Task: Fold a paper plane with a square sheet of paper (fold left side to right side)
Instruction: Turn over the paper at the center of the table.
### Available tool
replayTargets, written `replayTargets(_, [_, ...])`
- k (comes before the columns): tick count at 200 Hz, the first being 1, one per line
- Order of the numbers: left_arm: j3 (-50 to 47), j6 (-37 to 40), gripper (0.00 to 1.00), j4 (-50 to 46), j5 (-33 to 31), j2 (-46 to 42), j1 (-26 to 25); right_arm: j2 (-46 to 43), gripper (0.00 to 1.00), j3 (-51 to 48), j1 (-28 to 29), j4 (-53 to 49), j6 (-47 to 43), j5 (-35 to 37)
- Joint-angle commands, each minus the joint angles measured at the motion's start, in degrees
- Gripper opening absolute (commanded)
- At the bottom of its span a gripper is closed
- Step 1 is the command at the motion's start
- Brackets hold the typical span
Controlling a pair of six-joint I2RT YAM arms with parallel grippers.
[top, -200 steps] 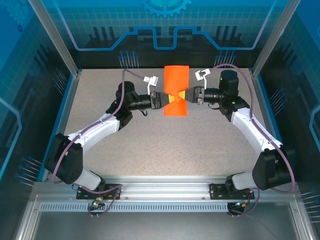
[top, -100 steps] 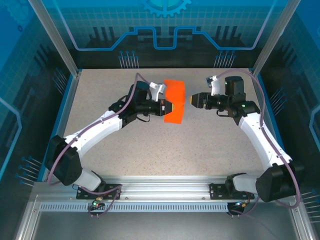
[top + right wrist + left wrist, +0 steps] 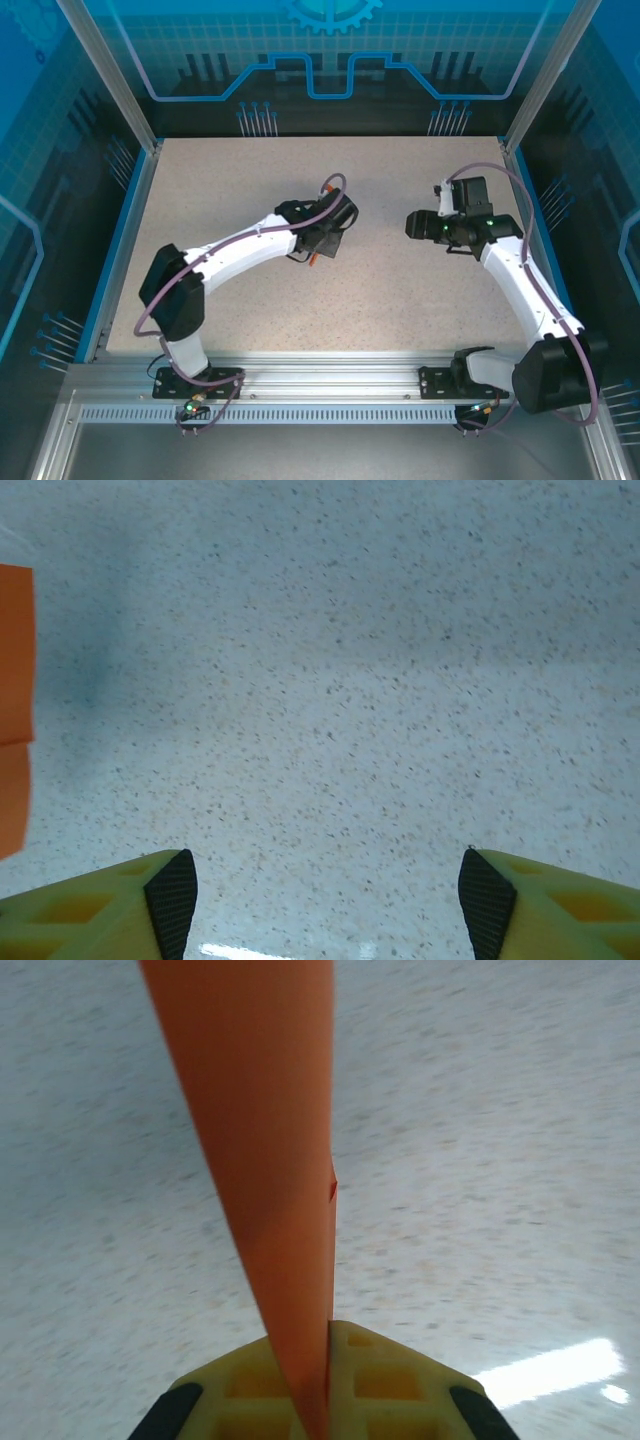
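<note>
- Jaws on the left arm are pressing together on the orange sheet of paper, pinching its near end between two yellow fingers.
- Those fingers are looking like moulded plastic, with square recessed pockets and a dark rubbery corner at each outer side.
- From the left wrist, the sheet is running edge-on from the pinch to the top of the frame and widening as it goes. It is thin, matte and plain, with a tiny nick on its right edge.
- Whether its far end is touching the table I cannot tell.
- Jaws on the right arm are standing spread wide, with bare table between them and nothing gripped.
- Each of the right arm's two yellow fingers is carrying a black wedge-shaped pad on its inner face.
- From the right wrist, a strip of the same orange paper is showing at the left edge, apart from those fingers. A small step is dividing its deeper upper part from a brighter lower part.
- Pale stone-like speckle is covering the table, and a slight gloss is catching a streak of light.
- From above, the left arm's wrist is reaching to the table's middle, with the right arm's wrist off to its right and a gap between them.
- Both arms are wearing white shells and black joints, and each is trailing one lilac cable.
- Counting up: one sheet, two arms, two pairs of jaws, four fingers.
</note>
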Motion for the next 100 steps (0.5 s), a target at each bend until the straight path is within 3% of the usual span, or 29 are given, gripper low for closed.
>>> replayTargets(1, [4.8, -5.8, 0.00, -12.0, -13.0, 4.7, -0.6, -2.0, 0.73, -1.2, -1.3, -1.0, 0.5, 1.8])
replayTargets(39, [10.7, -13.7, 0.00, -20.3, -15.7, 13.8, -0.6, -2.6, 0.73, -2.0, -2.4, 0.0, 0.5, -0.3])
replayTargets(100, [15.3, -16.7, 0.00, -20.8, -9.4, 23.0, -0.6, -3.1, 0.73, -3.7, -2.7, 0.6, 0.3, -2.8])
